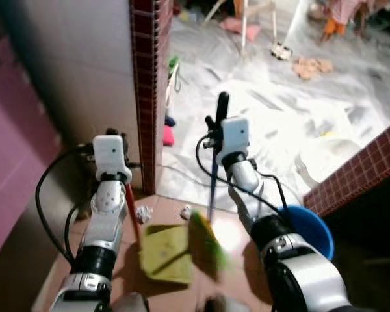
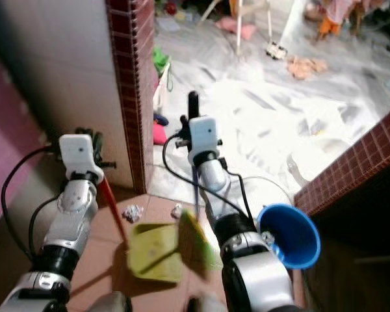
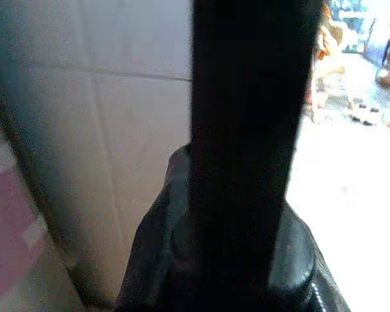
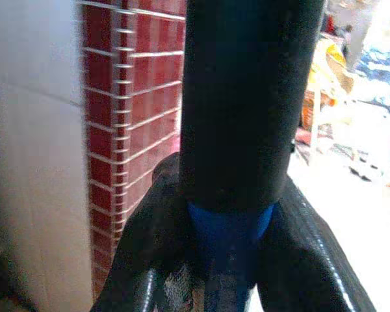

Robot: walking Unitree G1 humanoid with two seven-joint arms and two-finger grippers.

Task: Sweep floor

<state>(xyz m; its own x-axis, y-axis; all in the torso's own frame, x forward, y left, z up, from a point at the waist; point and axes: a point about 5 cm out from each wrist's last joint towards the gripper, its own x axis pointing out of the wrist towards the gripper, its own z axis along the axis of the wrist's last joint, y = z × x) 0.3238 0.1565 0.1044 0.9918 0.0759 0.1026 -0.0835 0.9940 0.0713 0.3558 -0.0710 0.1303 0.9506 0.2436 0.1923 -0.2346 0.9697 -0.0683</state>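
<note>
Sweep nearly done: two paper scraps left.
Right pincer (image 4: 229, 260) clenches the broom (image 1: 212, 188), left pincer (image 3: 237, 260) the dustpan (image 1: 166, 253); scraps (image 1: 143, 213) lie just beyond its lip.

Right gripper (image 4: 224, 260) closed around broom handle (image 4: 247, 97); black fingers (image 4: 149, 253) pressed against both sides of it. Handle upright through centre of frame: black grip above, blue shaft (image 4: 229, 227) emerging just below grip, down between fingers. Behind, dark red brick-tiled column (image 4: 133, 123) with pale grout lines, touching a plain grey-white wall (image 4: 32, 130). On the far side of handle, bright washed-out floor (image 4: 351, 214), with blurred yellow and orange items (image 4: 325, 71) beyond, too soft to identify.
</note>
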